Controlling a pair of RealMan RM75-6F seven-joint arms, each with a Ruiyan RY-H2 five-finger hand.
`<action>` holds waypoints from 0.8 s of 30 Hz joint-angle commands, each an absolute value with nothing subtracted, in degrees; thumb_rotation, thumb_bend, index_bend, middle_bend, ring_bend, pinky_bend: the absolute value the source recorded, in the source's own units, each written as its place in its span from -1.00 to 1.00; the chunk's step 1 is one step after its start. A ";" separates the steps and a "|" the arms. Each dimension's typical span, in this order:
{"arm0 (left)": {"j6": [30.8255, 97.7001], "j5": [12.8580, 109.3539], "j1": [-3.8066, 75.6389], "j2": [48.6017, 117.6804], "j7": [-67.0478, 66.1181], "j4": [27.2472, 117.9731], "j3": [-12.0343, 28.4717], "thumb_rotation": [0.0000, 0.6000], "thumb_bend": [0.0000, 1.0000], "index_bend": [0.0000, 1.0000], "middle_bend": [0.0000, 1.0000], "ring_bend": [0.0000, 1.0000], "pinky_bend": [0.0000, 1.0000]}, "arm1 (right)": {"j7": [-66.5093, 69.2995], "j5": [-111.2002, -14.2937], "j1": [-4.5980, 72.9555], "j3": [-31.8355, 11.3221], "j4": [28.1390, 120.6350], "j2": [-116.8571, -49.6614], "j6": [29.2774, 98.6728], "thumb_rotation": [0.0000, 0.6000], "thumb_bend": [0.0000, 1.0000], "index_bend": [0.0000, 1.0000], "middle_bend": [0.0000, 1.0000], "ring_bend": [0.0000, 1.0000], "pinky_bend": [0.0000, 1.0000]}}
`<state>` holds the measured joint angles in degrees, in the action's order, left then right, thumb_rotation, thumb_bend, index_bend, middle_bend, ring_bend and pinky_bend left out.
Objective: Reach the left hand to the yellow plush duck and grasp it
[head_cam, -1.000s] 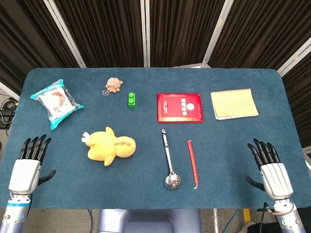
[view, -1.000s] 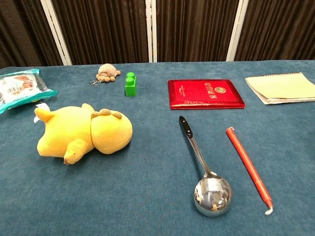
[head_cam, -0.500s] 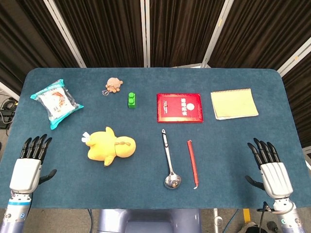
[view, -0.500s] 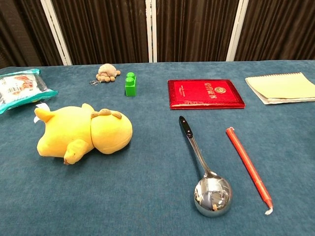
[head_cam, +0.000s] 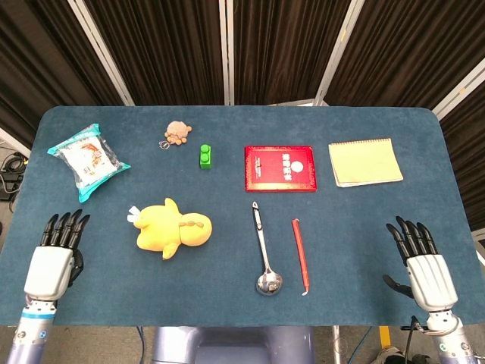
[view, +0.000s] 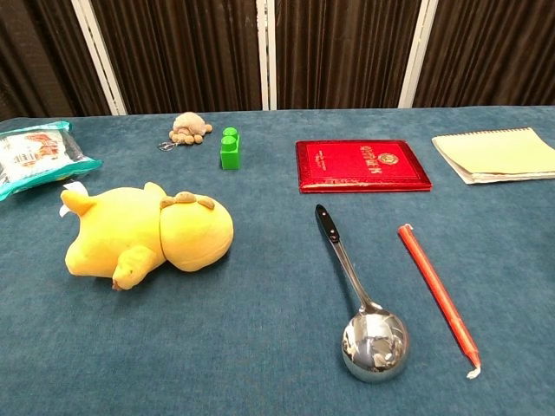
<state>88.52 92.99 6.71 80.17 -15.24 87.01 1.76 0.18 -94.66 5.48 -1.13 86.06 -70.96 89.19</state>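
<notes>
The yellow plush duck lies on its side on the blue table, left of centre; the chest view shows the duck close up with its tail pointing left. My left hand hovers at the table's near left corner, well left of the duck, fingers half curled and close together, holding nothing. At the near right corner my right hand is flat and open, also empty. Neither hand appears in the chest view.
A snack packet lies at the far left. A small plush turtle keychain, a green block, a red booklet and a yellow notepad line the back. A metal ladle and a red candle lie right of the duck.
My left hand has shifted slightly right and forward, and its thumb has tucked in. The duck and the right hand have not moved.
</notes>
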 commanded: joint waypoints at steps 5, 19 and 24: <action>85.01 94.48 9.85 84.24 -16.64 83.59 1.96 1.00 1.00 -1.00 -1.00 -1.00 -1.00 | 0.24 -94.69 5.42 -1.14 86.15 -70.89 89.30 1.00 -0.75 -1.00 -1.00 -1.00 -1.00; 77.20 93.79 16.33 94.29 -19.23 75.72 3.40 1.00 1.00 -1.00 -1.00 -1.00 -1.00 | 1.25 -94.53 5.39 -1.24 86.41 -70.45 89.37 1.00 -0.75 -1.00 -1.00 -1.00 -1.00; 75.08 92.78 18.07 97.73 -19.14 72.63 3.85 1.00 1.00 -1.00 -1.00 -1.00 -1.00 | 1.72 -94.40 5.38 -1.30 86.46 -70.28 89.38 1.00 -0.75 -1.00 -1.00 -1.00 -1.00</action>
